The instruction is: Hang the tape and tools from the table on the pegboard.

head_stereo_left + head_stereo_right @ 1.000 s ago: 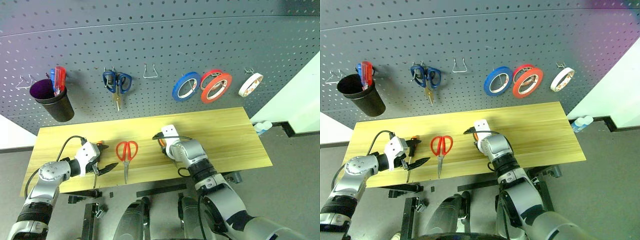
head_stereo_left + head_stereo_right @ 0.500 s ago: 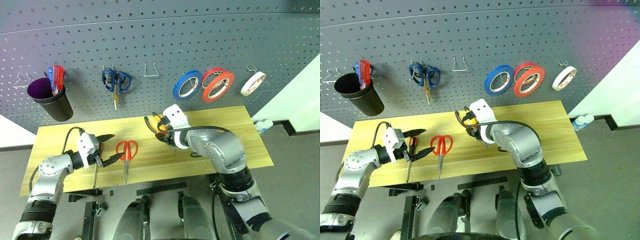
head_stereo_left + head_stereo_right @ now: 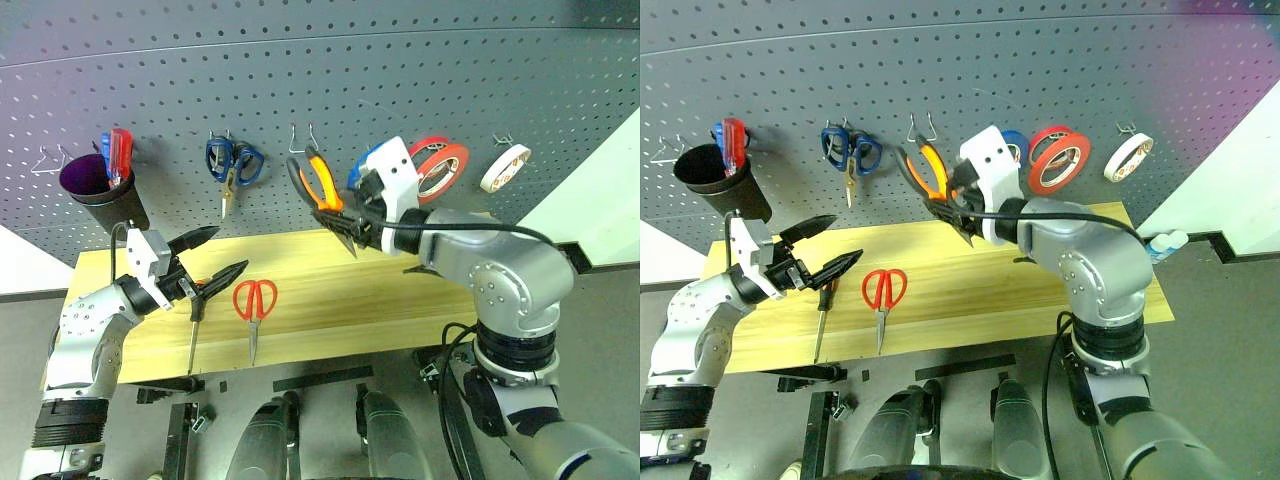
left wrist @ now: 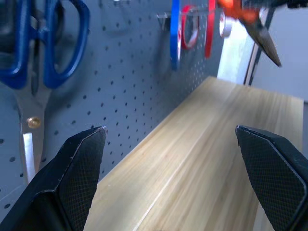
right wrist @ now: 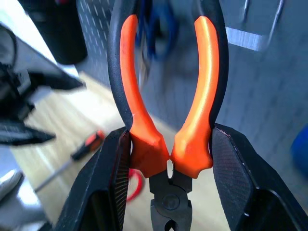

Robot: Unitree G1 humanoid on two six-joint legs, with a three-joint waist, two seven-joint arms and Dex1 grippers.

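Observation:
My right gripper (image 3: pixel 350 226) is shut on the orange-and-black pliers (image 3: pixel 320 185), holding them up in front of the grey pegboard (image 3: pixel 400 80), handles just under an empty wire hook (image 3: pixel 302 137). The right wrist view shows the pliers (image 5: pixel 166 110) clamped near their pivot between my fingers (image 5: pixel 110 187). My left gripper (image 3: pixel 222 253) hovers open and empty over the left of the wooden table (image 3: pixel 420 290). Below it lies the slim screwdriver (image 3: pixel 193 320), with the red-handled scissors (image 3: pixel 254 300) beside it. The whitish tape (image 3: pixel 502 168) hangs on the pegboard's right.
Blue-handled scissors (image 3: pixel 233 163) hang left of the empty hook. A black cup (image 3: pixel 105 200) with red and blue screwdrivers (image 3: pixel 117 158) hangs far left. A blue roll (image 4: pixel 175 33) and red rolls (image 3: pixel 440 165) hang behind and right of my right gripper.
My right gripper has lifted the pliers off the table up to the pegboard's empty hook. My left gripper has risen from the table and turned more level, still open.

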